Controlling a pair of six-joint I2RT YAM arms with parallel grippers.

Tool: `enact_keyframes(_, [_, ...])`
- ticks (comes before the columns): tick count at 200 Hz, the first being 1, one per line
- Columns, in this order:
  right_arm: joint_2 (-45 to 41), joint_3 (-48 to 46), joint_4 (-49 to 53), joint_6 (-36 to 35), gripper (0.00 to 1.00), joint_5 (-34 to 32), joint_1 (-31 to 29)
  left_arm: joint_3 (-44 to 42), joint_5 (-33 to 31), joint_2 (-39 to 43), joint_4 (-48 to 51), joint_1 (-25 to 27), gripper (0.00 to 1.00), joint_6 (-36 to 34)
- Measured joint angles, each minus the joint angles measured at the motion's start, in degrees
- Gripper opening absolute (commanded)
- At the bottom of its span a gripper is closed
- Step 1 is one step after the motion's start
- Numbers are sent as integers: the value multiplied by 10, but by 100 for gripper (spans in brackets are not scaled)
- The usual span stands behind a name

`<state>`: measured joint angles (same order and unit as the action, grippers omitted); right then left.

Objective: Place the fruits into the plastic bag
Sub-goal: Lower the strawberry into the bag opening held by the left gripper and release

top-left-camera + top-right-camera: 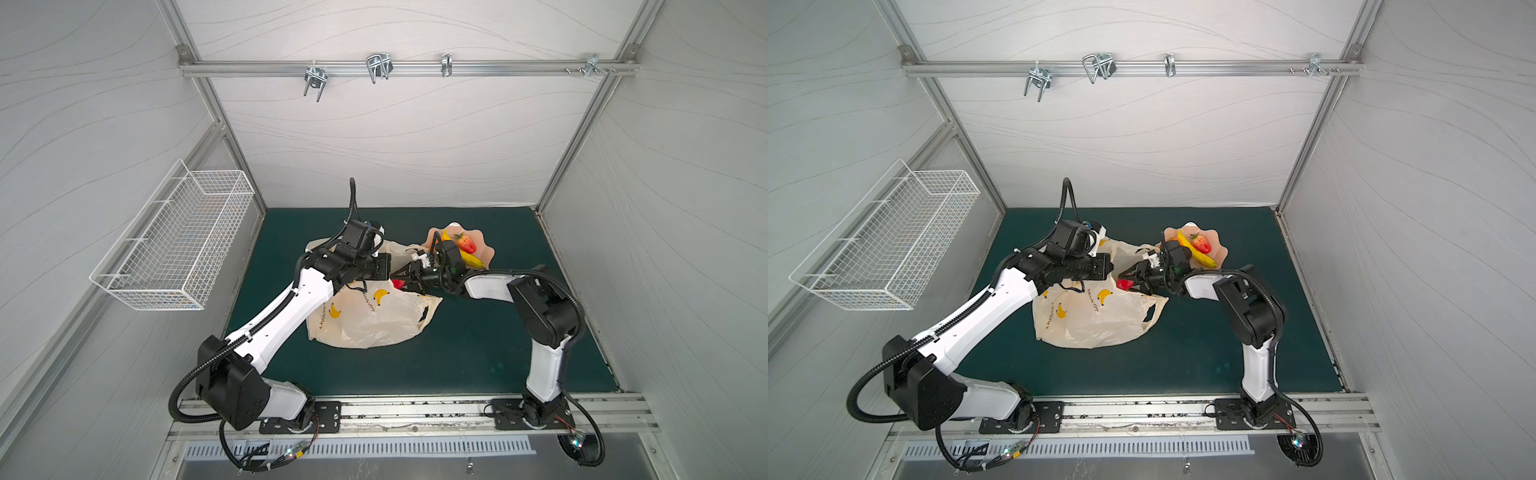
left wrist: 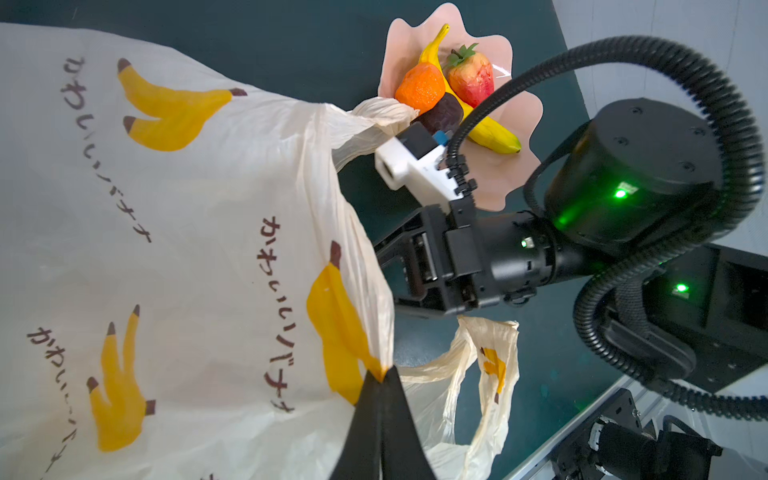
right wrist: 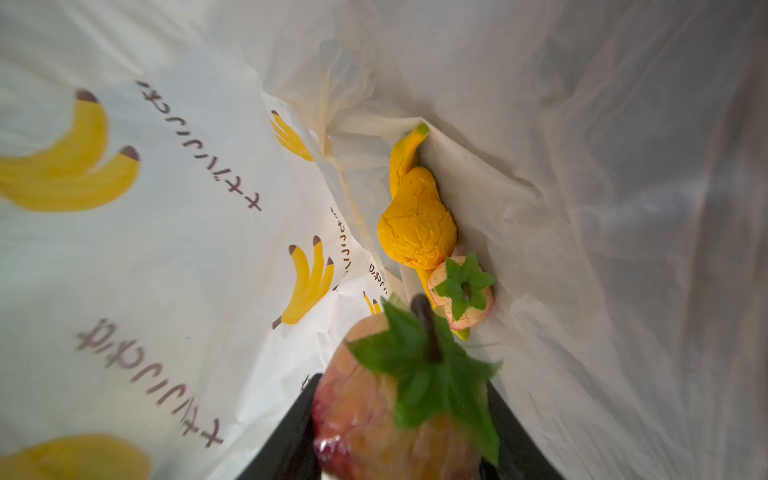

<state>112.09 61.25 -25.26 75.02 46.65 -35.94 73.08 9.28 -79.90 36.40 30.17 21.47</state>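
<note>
Red strawberry point(image 3: 365, 419) sits clamped in our right gripper point(image 3: 401, 399), inside the plastic bag point(image 2: 166, 249) whose rim our left gripper point(image 2: 380, 384) pinches; next, we judge, comes letting go.

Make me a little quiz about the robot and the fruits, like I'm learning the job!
1. True or false: the right gripper holds a strawberry inside the bag.
2. What does the left gripper pinch? A the basket, B the bag, C a lemon.
3. How many fruits lie on the dish?

Key
1. True.
2. B. It grips the bag's edge.
3. Four: banana, orange, dish strawberry, brown one.
</note>
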Motion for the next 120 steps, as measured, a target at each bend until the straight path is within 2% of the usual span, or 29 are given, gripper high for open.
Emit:
enact_keyframes(93, [98,119,-5,45,40,19,-67,0,0,-3,-11,7,0,2])
enact_keyframes(120, [131,155,-9,66,43,21,-80,0,0,-3,-12,7,0,2])
